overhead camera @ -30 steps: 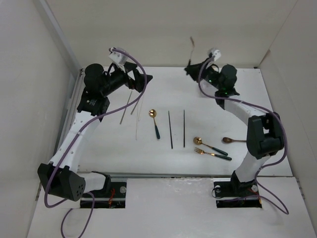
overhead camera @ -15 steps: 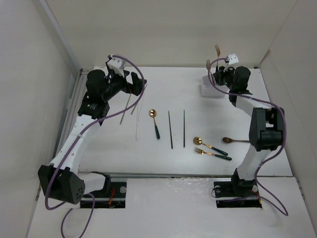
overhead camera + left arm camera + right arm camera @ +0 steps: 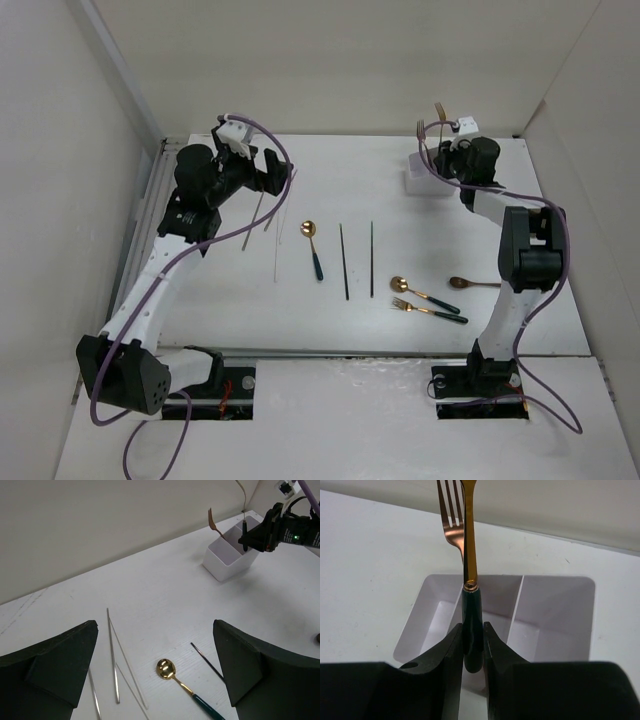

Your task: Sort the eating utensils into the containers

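While the right end effector (image 3: 472, 642) grips a green-handled utensil (image 3: 470, 555) over the white holder (image 3: 560, 582), a fork (image 3: 451, 515) stands inside. The left end effector (image 3: 150, 665) hangs open — over silver chopsticks (image 3: 113, 650).

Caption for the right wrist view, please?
Right fingers hold a green-handled utensil upright over the white holder, beside a fork.
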Robot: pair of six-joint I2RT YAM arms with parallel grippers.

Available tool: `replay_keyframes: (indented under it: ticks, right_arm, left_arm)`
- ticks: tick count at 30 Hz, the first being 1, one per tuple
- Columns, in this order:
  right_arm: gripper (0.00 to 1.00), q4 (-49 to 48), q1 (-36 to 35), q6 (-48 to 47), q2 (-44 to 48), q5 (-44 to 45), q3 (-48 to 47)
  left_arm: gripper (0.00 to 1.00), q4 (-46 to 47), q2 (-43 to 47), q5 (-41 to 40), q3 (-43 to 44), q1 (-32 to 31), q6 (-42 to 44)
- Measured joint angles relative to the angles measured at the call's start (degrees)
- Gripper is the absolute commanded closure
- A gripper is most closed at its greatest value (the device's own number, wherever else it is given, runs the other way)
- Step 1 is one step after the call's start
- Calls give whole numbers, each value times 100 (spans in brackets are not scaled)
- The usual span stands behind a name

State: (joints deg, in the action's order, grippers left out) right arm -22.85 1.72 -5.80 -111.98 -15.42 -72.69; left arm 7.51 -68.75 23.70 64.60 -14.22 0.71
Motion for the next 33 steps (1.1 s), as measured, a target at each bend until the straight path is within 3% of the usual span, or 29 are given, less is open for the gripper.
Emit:
replay_keyframes:
  ticks: [3, 6, 17, 21, 22, 24, 25, 28, 33]
  right_arm:
    - [75, 103, 9, -2, -39, 35, -109]
    - [64, 160, 11, -2, -63, 48, -164]
    - [60, 181, 9, 61, -63, 98, -192]
    - [57, 181, 9, 72, -59, 81, -192]
    - [56, 186, 9, 74, -52, 66, -192]
    - [49, 227, 7, 76, 2, 61, -188]
    - [48, 264, 4, 74, 57, 66, -177]
    - [44, 391, -52, 72, 385, 70, -114]
    - [42, 422, -330, 68, 1213, 20, -66]
  left_arm:
    - [0, -7, 4, -24, -42, 0, 13]
    - [0, -4, 4, -42, -52, 0, 17]
    - [0, 31, 70, -157, -234, 0, 50]
    - [23, -9, 107, -273, -337, 0, 144]
    - [37, -22, 107, -328, -350, 0, 186]
    - [42, -160, 107, -487, -350, 0, 295]
    - [42, -264, 105, -577, -348, 0, 352]
    - [29, -848, -144, -859, -26, 0, 516]
    - [27, -2059, -1591, -1335, 1484, 31, 846]
